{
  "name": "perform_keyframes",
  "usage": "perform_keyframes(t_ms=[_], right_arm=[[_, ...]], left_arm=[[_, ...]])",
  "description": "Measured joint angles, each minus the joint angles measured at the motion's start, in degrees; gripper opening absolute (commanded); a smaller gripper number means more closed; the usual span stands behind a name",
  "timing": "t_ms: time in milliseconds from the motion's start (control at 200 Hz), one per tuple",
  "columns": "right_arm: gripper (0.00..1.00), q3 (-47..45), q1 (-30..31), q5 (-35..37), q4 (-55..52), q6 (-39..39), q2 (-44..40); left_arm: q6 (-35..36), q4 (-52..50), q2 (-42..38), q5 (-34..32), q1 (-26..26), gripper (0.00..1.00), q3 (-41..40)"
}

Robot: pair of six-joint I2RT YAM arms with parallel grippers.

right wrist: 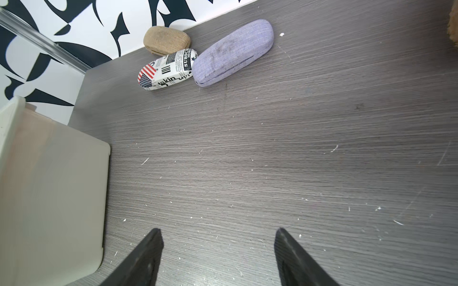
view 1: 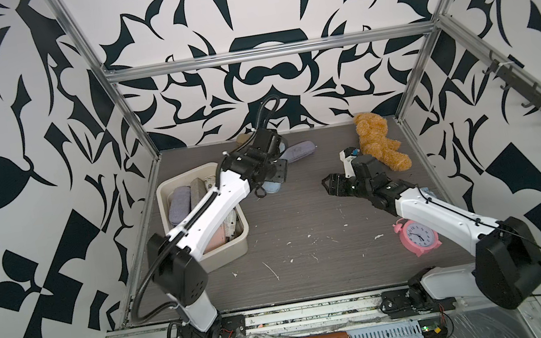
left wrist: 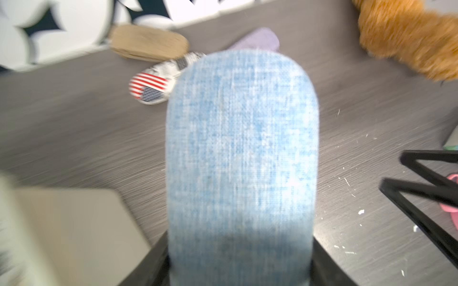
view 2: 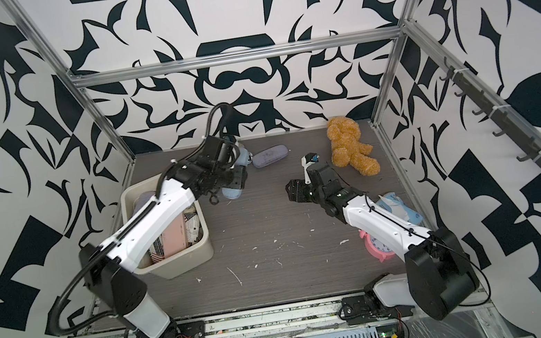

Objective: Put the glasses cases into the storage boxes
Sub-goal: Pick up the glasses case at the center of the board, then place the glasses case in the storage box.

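Clamping the blue case by one end, the left fingers risked dropping it short of the tub; right fingers hung spread, empty.

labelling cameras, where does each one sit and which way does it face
top views: overhead at the front, looking down on the grey wood-grain table, both white arms, cream plastic tub
left wrist: behind the left hand, which grips a light blue fabric glasses case, facing the back wall
right wrist: behind the open right hand, facing the tub and back wall
shared: both wrist views show the flag-and-newsprint glasses case
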Motion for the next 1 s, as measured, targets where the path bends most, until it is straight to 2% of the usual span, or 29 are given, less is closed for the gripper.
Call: perform_keyframes(t_ms=[90, 295, 390, 490, 575, 655, 725, 870, 1000], right_arm=[[0.73, -0.15, 0.0, -0.48, 0.15, 0.31, 0.0], [0.73, -0.24, -0.04, -1.88, 0.46, 1.31, 0.0], [0.73, -0.24, -0.04, -2.45, 0.66, 1.51, 0.0], [0.73, -0.24, -0.04, -3.02, 0.79, 1.57, -0.09], [0.73, -0.46, -0.07, -3.19, 0.81, 1.6, -0.57], [0.73, -0.66, -0.13, -3.23, 0.79, 1.57, -1.38], [0.74, -0.66, -0.13, -3.23, 0.81, 1.57, -1.97], [0.74, -0.66, -0.13, -3.26, 0.81, 1.57, -2.23], [0.74, -0.66, -0.13, -3.26, 0.81, 1.57, -2.23]], left_arm=[[-1.51, -3.32, -8.44, -2.21, 4.5, 0.58, -4.52], [-5.79, -12.37, -27.45, -6.82, 21.4, 0.62, -19.63], [-6.6, -15.41, -32.35, -7.65, 25.79, 0.62, -23.89], [-6.58, -16.24, -33.27, -7.04, 29.64, 0.65, -26.99], [-6.54, -16.13, -31.63, -6.23, 31.3, 0.68, -28.96], [-5.95, -16.06, -29.94, -5.46, 31.36, 0.77, -30.47], [-5.27, -16.09, -29.53, -5.01, 31.36, 1.0, -31.04], [-4.96, -16.98, -30.27, -4.35, 31.36, 0.99, -29.38], [-4.81, -18.32, -31.71, -1.68, 31.28, 0.99, -22.36]])
